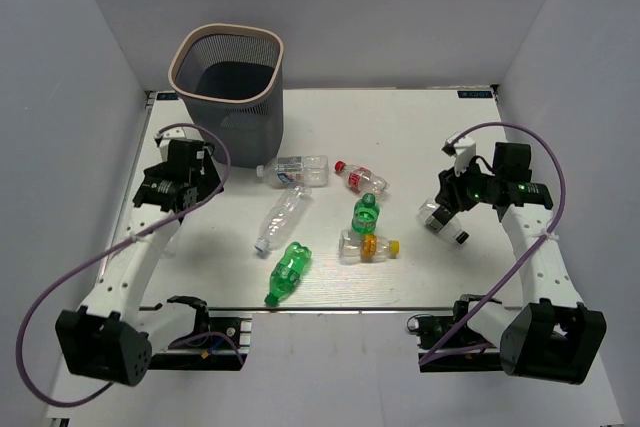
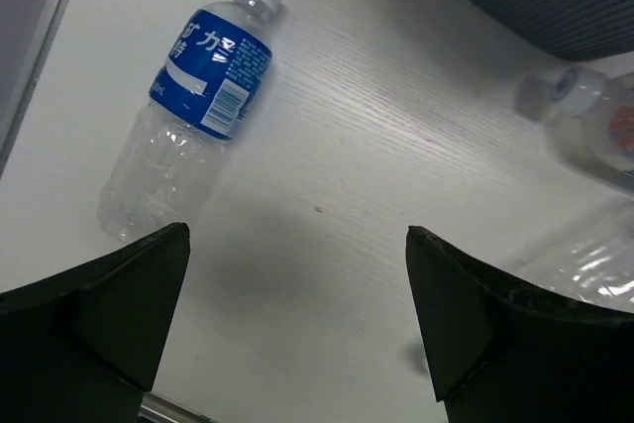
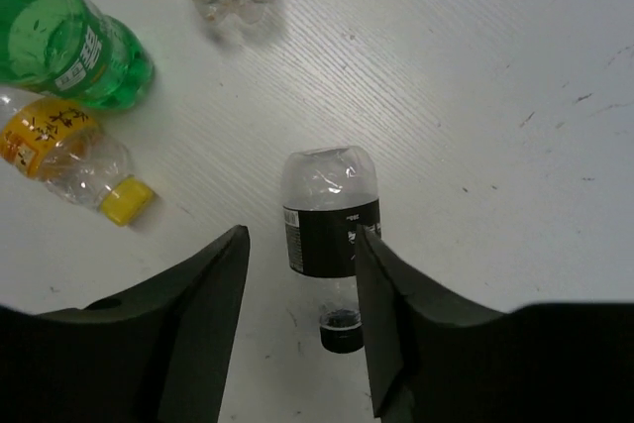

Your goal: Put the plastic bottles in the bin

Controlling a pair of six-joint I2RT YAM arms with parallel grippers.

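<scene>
Seven plastic bottles (image 1: 279, 219) lie scattered on the white table (image 1: 440, 137) in the overhead view, all outside the bin (image 1: 228, 77), which stands at the far left corner with its beige rim up. One clear labelled bottle (image 1: 293, 170) lies just beside the bin's base, a red-capped bottle (image 1: 360, 177) to its right. Nearer the arms sit a green bottle (image 1: 366, 213), a yellow-capped bottle (image 3: 69, 156) with an orange label whose print is too small to read, and another green bottle (image 1: 288, 272) on its side. The right gripper (image 3: 302, 245) hangs with jaws apart above a black-capped bottle (image 3: 329, 210) bearing a black label with unreadable white fine print; a gap shows at the left finger. The left gripper (image 2: 297, 235) is spread wide over bare table, and beyond it lies a white-capped bottle (image 2: 198, 96) whose blue label carries white Chinese characters
</scene>
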